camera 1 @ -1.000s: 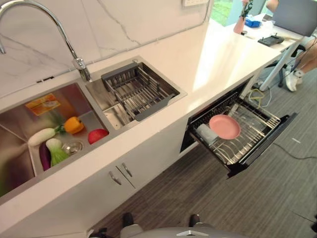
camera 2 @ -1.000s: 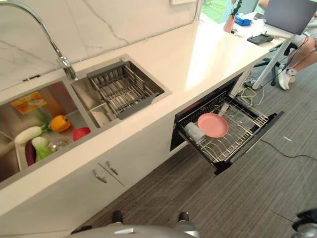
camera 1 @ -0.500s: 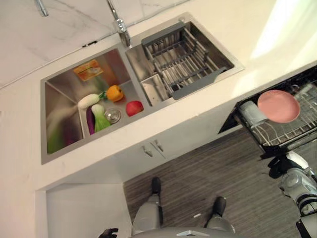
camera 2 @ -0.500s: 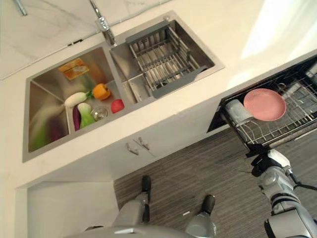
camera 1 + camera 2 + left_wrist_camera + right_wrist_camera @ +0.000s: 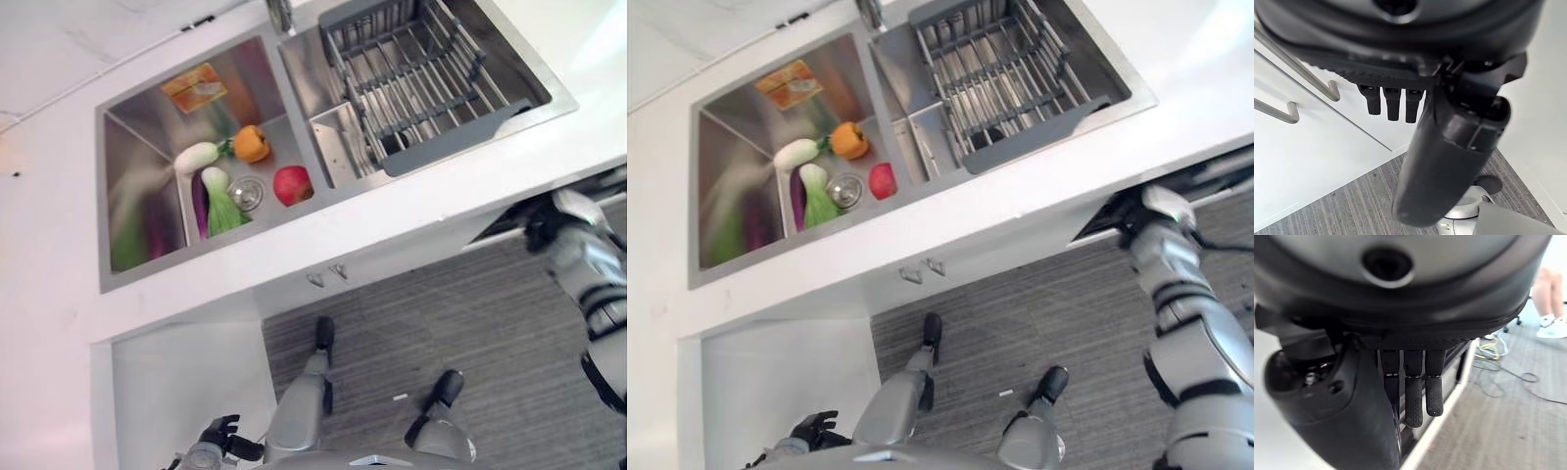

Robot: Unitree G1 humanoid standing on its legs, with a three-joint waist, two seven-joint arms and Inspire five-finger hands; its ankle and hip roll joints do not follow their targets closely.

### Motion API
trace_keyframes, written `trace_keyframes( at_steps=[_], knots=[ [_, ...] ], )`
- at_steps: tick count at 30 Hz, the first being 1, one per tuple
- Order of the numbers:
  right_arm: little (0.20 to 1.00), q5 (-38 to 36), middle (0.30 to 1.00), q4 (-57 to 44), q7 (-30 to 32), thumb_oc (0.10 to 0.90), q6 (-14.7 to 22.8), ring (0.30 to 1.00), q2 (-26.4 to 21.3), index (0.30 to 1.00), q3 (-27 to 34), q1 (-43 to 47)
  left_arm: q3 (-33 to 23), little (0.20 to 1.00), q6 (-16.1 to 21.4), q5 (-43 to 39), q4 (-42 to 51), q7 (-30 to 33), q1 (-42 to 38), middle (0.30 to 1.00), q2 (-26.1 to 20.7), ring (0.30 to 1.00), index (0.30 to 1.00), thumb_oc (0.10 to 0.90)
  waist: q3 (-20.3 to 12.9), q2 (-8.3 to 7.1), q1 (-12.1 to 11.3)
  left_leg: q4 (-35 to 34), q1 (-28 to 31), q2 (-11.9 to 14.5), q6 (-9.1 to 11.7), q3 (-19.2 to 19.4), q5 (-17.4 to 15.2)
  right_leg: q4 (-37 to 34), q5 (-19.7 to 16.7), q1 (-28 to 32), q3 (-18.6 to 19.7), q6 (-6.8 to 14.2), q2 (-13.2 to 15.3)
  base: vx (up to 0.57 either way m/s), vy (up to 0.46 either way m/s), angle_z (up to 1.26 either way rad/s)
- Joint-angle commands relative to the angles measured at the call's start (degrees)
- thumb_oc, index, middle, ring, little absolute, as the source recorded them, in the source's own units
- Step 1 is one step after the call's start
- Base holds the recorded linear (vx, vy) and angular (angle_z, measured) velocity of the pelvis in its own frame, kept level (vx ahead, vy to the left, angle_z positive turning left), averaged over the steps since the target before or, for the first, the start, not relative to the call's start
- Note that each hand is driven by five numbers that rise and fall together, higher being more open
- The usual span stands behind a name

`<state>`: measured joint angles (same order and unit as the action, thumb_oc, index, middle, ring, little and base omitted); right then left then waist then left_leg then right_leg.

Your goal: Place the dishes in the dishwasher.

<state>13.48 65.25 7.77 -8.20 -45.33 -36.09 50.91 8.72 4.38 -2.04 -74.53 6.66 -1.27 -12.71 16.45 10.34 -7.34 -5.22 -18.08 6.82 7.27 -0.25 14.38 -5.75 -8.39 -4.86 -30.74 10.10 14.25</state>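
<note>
Beside the steel sink (image 5: 127,176), toward the robot's right, the grey dish rack (image 5: 431,78) sits in the second basin, and no dishes are visible in it. Inside the sink lie play vegetables: an orange pepper (image 5: 252,143), a red apple (image 5: 292,185), a white radish (image 5: 196,157) and a green leafy one (image 5: 223,204) round the drain. Well to the right of the sink, under the white counter (image 5: 411,215), the right arm reaches toward the dark dishwasher opening (image 5: 607,181); the dishes inside it are hidden at this moment.

From the right eye, the right hand (image 5: 1136,213) lies at the edge of that same opening, far from the sink, while the left hand (image 5: 813,428) hangs low by the white cabinet below the sink, idle.

Seen from the left wrist, the left hand (image 5: 1449,147) has its fingers (image 5: 1393,103) hanging slack and straight, with nothing in them; the cabinet's metal handles (image 5: 1298,83) stand just beyond.

Seen from the right wrist, the right hand (image 5: 1347,401) likewise shows its fingers (image 5: 1415,396) straight and empty, pointing along the dishwasher's dark front.

The step in hand looks like closing the drawer. To do it well, the flat fingers should press squarely on the front's middle, pushing evenly so the rack slides straight and nothing rattles loose.
</note>
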Motion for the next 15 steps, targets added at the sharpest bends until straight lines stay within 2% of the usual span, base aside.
trace_keyframes(
  at_steps=[1,2,6,9,10,11,12,15],
  knots=[
    [0.300,7.3,0.300,-10.3,8.0,0.400,10.2,0.300,4.9,0.300,-7.5,25.3,3.9,0.900,0.3,-3.6,0.2,2.3,-4.0,0.900,-5.9,0.900,0.900,0.800,-0.1,-4.86,-5.8,2.0,-1.3,-0.6,3.5,2.4,-7.3,5.2,8.5,-1.9,5.5,2.1,5.6,-0.01,-0.050,-0.09],
    [0.300,8.3,0.300,-10.0,8.3,0.400,9.5,0.300,4.7,0.300,-8.6,27.1,3.9,0.900,0.8,-5.5,1.8,2.5,-4.5,0.900,-6.3,0.900,0.900,0.800,0.4,-5.35,-5.8,2.3,-1.8,-0.3,3.5,2.2,-7.2,5.3,8.5,-2.3,5.8,2.0,5.3,-0.01,-0.040,-0.12],
    [0.300,6.4,0.300,-10.2,8.0,0.400,10.3,0.300,2.7,0.300,-9.1,27.1,4.0,0.900,1.1,-6.6,2.7,2.9,-4.9,0.900,-6.3,0.900,0.900,0.800,0.9,-5.60,-5.7,2.2,-2.3,0.1,3.7,2.0,-6.8,5.2,8.5,-2.7,5.9,1.9,4.9,-0.01,-0.032,-0.05],
    [0.300,4.1,0.300,-10.9,6.9,0.400,11.4,0.300,1.8,0.300,-8.1,24.0,4.2,0.900,1.2,-7.1,2.8,1.9,-4.3,0.900,-6.0,0.900,0.900,0.800,1.1,-5.76,-5.5,1.6,-2.0,0.7,3.9,2.4,-6.6,5.2,8.9,-2.8,6.2,1.7,4.3,-0.01,0.010,-0.01],
    [0.300,3.8,0.300,-11.5,6.9,0.400,11.5,0.300,2.3,0.300,-7.3,21.6,3.9,0.900,1.1,-7.4,2.7,1.7,-4.0,0.900,-5.8,0.900,0.900,0.800,1.2,-5.72,-5.2,2.0,-2.5,0.7,3.4,2.7,-5.7,5.2,7.9,-3.2,6.0,1.3,4.3,0.00,0.000,0.00],
    [0.491,3.3,0.491,-14.5,6.6,0.527,11.7,0.491,3.8,0.491,-5.6,16.0,2.9,0.900,0.9,-8.0,2.6,1.2,-3.3,0.900,-5.4,0.900,0.900,0.800,1.0,-6.16,-4.8,2.0,-1.8,1.1,3.5,3.1,-5.8,5.1,8.2,-2.9,6.3,1.2,4.0,0.00,0.000,0.00],
    [0.900,2.2,0.900,-16.2,5.4,0.800,12.0,0.900,5.8,0.900,-3.7,10.7,1.8,0.900,0.6,-8.5,2.2,0.6,-2.9,0.900,-5.2,0.900,0.900,0.800,0.7,-6.61,-4.3,1.9,-1.1,1.5,3.5,3.4,-6.0,5.0,8.5,-2.5,6.5,1.0,3.8,0.07,-0.078,-0.06],
    [0.900,-3.4,0.900,-13.0,1.7,0.800,12.9,0.900,17.4,0.900,4.4,-11.2,-1.5,0.900,-0.2,-9.1,1.6,-1.7,-0.7,0.900,-3.8,0.900,0.900,0.800,-1.8,-7.45,-3.2,1.8,2.0,2.4,3.1,3.9,-7.2,5.4,9.5,0.3,6.1,0.7,3.4,0.13,-0.094,-0.08]
  ],
)
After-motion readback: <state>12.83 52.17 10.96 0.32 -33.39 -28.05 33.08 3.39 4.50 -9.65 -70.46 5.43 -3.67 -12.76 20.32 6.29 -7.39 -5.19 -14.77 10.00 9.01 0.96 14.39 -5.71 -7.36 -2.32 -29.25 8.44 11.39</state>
